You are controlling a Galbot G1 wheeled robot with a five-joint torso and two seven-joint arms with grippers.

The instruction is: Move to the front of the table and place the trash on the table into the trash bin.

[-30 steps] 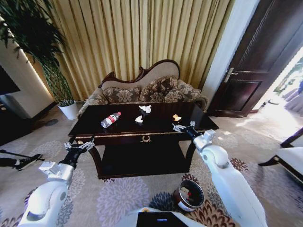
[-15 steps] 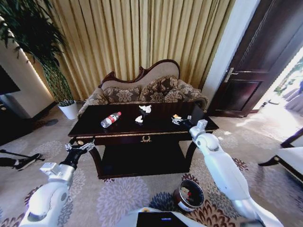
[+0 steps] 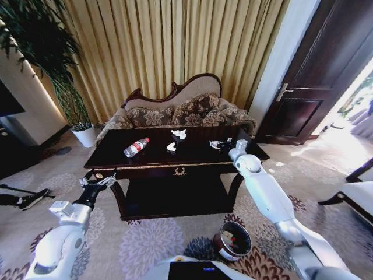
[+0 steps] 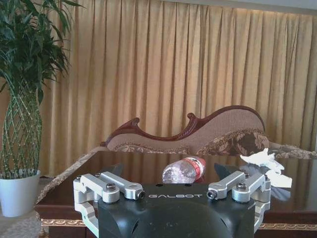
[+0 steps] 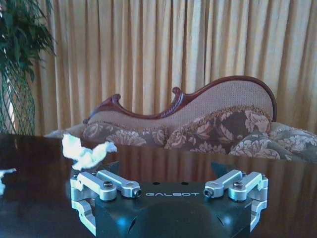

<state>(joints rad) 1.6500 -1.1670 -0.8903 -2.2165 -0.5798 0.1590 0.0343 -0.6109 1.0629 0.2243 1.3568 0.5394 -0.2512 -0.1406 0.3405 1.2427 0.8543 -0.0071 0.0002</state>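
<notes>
A large dark brown glossy wooden table (image 3: 175,158) with gold trim stands on patterned carpet before a carved floral sofa (image 3: 175,111) and gold curtains (image 3: 169,46); a potted plant (image 3: 70,99) is at the robot's left, a dark door (image 3: 315,76) at its right. On the tabletop a small clear plastic bottle with a red label (image 3: 136,147) lies on its side toward the left, with crumpled white paper wads (image 3: 175,140) near the middle. A round reddish-brown trash bin with a metal rim (image 3: 231,240) sits on the carpet just before the table's right front corner. Open carpet lies along the table's front edge. The right gripper (image 3: 220,144) reaches over the table's right side, fingers spread wide, holding nothing. The left gripper (image 3: 98,181) hovers short of the table's left front corner, also spread and empty.
</notes>
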